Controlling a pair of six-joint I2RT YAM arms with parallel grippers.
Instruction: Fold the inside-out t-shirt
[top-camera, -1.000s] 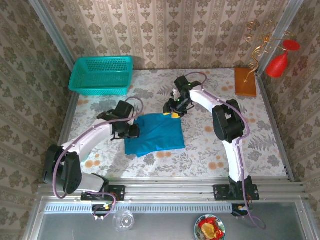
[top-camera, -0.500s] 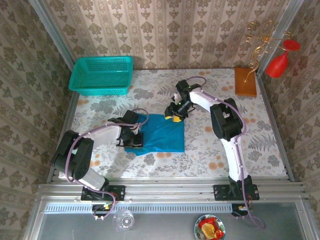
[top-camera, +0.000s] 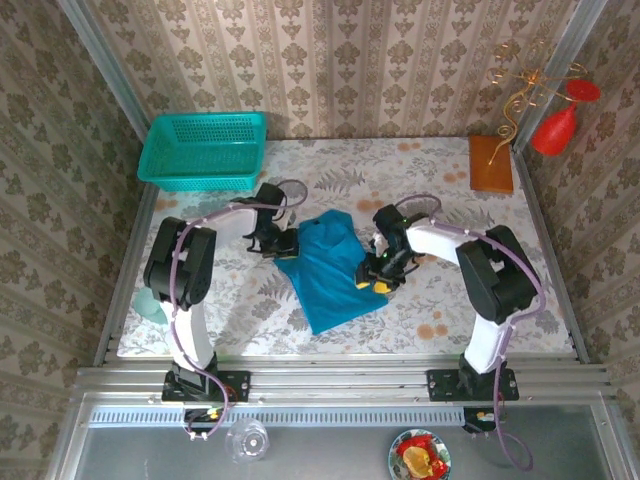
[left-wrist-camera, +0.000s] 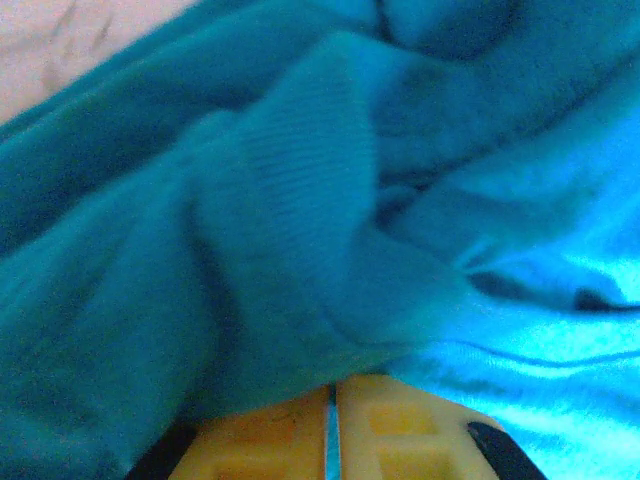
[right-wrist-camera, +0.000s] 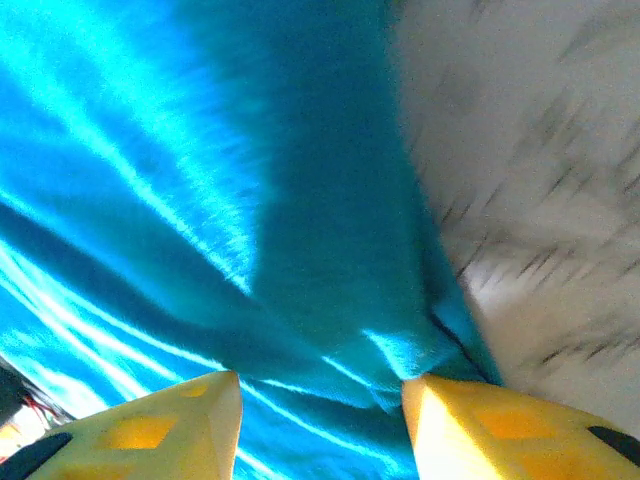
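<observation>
- Top view: bright, even light from overhead. The t-shirt (top-camera: 325, 265) throws only a thin, soft shadow along its near edge, and the picture is sharp.
- Far from the t-shirt, at the frame's sides, the corner rails (top-camera: 100, 70) lean outward in a mild wide-angle bend.
- Left wrist view: the t-shirt is very close and soft-focused, pale at its right and shaded at its left.
- Right wrist view: white glare streaks the t-shirt. The table (right-wrist-camera: 540, 150) to its right is smeared, probably by motion.

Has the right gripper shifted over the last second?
Yes: the right gripper has moved down-right in the top view, farther from the basket.
</observation>
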